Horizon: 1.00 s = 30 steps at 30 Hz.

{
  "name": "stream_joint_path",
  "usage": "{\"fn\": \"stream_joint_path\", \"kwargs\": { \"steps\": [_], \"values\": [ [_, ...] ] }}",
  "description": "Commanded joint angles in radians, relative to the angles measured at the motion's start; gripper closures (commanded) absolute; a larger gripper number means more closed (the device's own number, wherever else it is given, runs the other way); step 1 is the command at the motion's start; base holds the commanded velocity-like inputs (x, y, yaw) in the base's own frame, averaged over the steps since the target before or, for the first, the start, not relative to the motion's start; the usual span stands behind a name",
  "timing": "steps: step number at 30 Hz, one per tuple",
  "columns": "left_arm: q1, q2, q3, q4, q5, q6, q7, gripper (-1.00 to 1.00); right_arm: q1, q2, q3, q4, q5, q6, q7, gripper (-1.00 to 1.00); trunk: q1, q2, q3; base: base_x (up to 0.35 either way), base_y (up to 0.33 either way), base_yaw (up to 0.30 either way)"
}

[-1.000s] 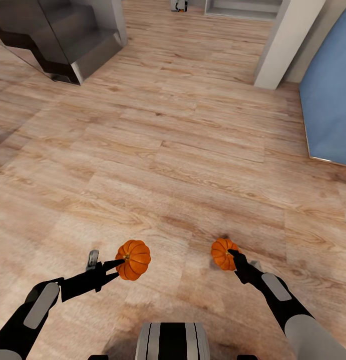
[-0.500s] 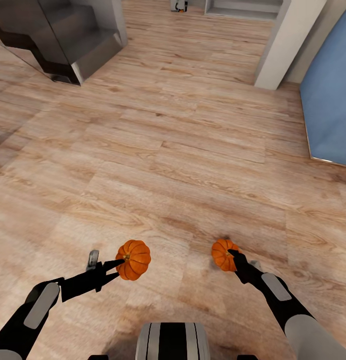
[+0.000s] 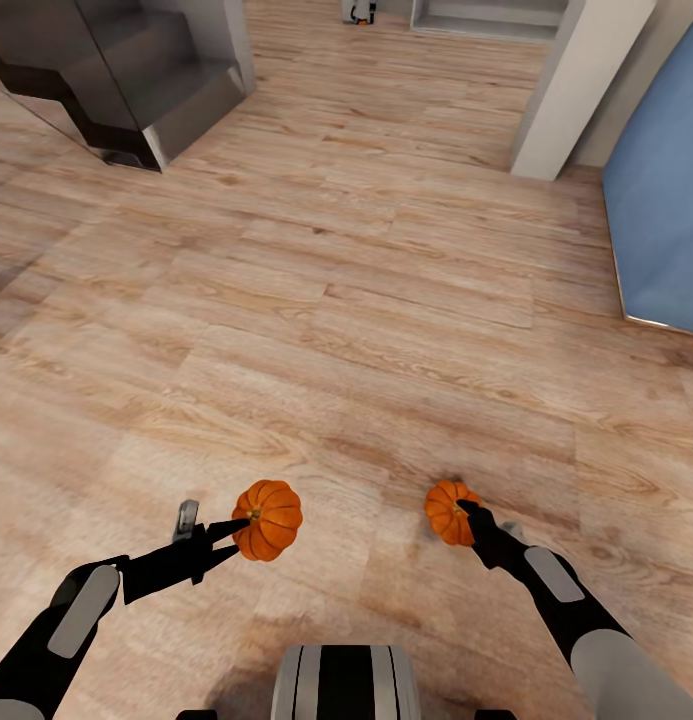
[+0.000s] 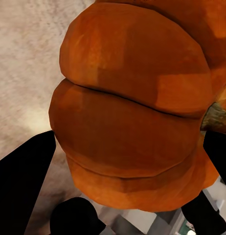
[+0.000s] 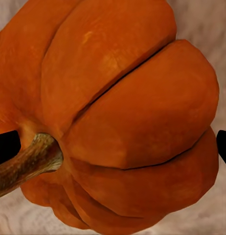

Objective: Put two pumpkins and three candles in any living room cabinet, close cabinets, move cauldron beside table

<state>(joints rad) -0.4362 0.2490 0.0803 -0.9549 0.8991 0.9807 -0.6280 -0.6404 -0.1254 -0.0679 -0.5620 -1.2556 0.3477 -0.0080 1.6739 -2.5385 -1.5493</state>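
Observation:
I hold one orange ribbed pumpkin in each hand, low in the head view above the wooden floor. My left gripper (image 3: 238,528) is shut on the left pumpkin (image 3: 269,518). My right gripper (image 3: 466,512) is shut on the right pumpkin (image 3: 447,511). Up close in the left wrist view, the left pumpkin (image 4: 132,107) sits between the black fingers (image 4: 22,181). In the right wrist view the right pumpkin (image 5: 118,117) shows its brown stem (image 5: 27,164). The candles, the cabinet and the cauldron are out of view.
Wooden floor (image 3: 366,280) stretches ahead. A dark grey staircase (image 3: 126,70) stands at the far left. A white pillar (image 3: 576,80) rises at the far right, with a blue panel (image 3: 661,190) beside it at the right edge.
The view has shifted very slightly; both grippers keep their pumpkins in the same pose.

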Motion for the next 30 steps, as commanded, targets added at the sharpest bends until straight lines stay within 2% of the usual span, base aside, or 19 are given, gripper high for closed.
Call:
{"fn": "stream_joint_path", "kwargs": {
  "steps": [1,11,12,30],
  "values": [
    [-0.001,0.000,0.001,0.001,-0.003,0.004,-0.004,1.00,0.001,0.003,-0.001,0.041,-0.008,0.005,-0.003,-1.00,0.000,0.000,-0.001,0.002,0.001,0.000],
    [-0.001,-0.002,0.000,0.001,-0.004,0.004,-0.004,1.00,0.001,0.003,0.001,0.040,-0.009,0.005,-0.001,-1.00,0.000,0.000,-0.001,0.041,0.015,0.000],
    [-0.001,-0.002,0.000,0.001,-0.004,0.004,-0.004,1.00,0.001,0.002,0.002,0.040,-0.010,0.007,0.000,1.00,0.000,0.000,-0.001,0.015,0.005,0.000],
    [-0.001,-0.002,-0.001,0.001,-0.003,0.004,-0.004,1.00,0.001,0.003,0.003,0.041,-0.013,0.007,0.004,1.00,0.000,0.000,-0.001,0.001,0.000,0.000]
  ]
}}
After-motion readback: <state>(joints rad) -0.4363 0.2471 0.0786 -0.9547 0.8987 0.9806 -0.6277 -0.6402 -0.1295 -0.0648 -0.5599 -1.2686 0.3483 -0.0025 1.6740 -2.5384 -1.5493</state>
